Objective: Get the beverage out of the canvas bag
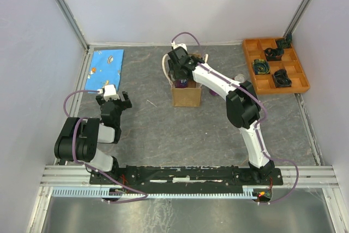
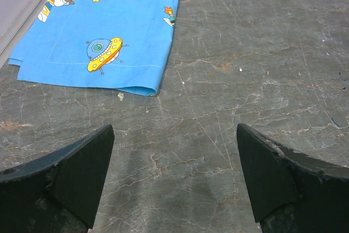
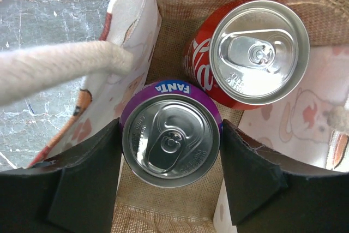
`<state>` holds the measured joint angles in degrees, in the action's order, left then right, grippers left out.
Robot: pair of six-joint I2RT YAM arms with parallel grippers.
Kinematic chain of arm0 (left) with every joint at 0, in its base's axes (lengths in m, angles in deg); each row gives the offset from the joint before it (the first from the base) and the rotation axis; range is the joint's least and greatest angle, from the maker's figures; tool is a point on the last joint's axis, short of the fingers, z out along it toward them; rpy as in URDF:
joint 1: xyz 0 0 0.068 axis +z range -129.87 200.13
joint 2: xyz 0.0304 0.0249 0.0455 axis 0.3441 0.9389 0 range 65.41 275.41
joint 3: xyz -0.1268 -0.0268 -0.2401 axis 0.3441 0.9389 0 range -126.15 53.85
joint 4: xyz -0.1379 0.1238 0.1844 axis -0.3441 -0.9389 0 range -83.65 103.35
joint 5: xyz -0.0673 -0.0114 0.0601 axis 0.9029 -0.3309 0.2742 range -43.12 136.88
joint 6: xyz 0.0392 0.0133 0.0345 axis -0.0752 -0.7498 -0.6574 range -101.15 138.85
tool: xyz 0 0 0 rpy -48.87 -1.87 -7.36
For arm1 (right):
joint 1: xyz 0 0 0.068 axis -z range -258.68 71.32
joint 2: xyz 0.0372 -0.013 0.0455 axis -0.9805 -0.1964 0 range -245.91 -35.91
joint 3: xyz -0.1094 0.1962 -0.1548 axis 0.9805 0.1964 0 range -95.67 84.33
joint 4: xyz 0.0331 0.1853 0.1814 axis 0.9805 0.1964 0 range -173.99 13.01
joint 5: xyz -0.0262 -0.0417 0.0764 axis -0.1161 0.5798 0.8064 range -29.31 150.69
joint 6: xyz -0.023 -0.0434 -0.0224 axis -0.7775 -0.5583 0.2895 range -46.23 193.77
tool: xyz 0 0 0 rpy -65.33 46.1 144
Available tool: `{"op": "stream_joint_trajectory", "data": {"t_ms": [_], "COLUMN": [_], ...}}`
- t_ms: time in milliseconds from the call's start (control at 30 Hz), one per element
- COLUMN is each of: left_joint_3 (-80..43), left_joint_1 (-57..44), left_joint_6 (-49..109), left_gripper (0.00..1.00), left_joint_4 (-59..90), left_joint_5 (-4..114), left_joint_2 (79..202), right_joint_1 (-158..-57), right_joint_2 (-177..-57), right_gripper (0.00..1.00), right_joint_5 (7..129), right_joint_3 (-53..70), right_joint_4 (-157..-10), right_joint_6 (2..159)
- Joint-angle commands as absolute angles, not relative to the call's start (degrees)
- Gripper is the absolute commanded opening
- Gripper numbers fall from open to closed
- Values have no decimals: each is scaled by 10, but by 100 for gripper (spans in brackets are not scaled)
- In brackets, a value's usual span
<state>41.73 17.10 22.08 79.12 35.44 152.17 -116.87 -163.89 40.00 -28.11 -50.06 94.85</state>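
Note:
The tan canvas bag [image 1: 186, 97] stands at the table's middle back, with a cream handle [image 1: 165, 65] on its left. My right gripper [image 1: 180, 78] reaches down into its mouth. In the right wrist view the fingers [image 3: 90, 184] press both sides of a purple Fanta can [image 3: 170, 139], which stands upright inside the bag [image 3: 180, 4]. A red cola can [image 3: 256, 53] stands just behind it. A cream rope handle [image 3: 60, 72] crosses the left side. My left gripper [image 1: 113, 101] [image 2: 174, 178] is open and empty, low over the bare table at the left.
A blue cartoon-print cloth [image 1: 106, 65] [image 2: 103, 25] lies flat at the back left, just beyond the left gripper. An orange compartment tray [image 1: 275, 65] with dark small items sits at the back right. A small purplish object [image 1: 239, 77] shows behind the right arm.

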Motion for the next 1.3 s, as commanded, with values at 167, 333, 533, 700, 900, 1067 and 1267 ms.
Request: {"op": "stream_joint_trajectory", "data": {"t_ms": [167,333,533,700,900,1067,1267], "left_joint_3": [407,407,407,407,407,407,407], "left_joint_1": [170,170,170,170,170,170,170], "left_joint_6": [197,197,197,197,197,197,197], "left_gripper": [99,99,99,99,99,99,99], "left_joint_4": [815,815,815,815,815,815,815], "left_joint_5": [353,353,354,353,353,352,353], "left_joint_2": [1525,1525,1525,1526,1525,1525,1525], "right_joint_1": [-1165,-1165,-1165,-1164,-1164,-1166,-1172], "right_joint_2": [-1651,-1641,-1597,-1575,-1521,-1458,-1378], "right_gripper": [18,0,0,0,0,0,0], "right_joint_5": [399,401,421,424,423,436,433], "right_joint_3": [-305,-305,-300,-342,-355,-352,-332], "right_joint_4": [-515,-512,-553,-559,-576,-585,-595], "right_joint_6": [946,934,918,904,889,878,850]}}
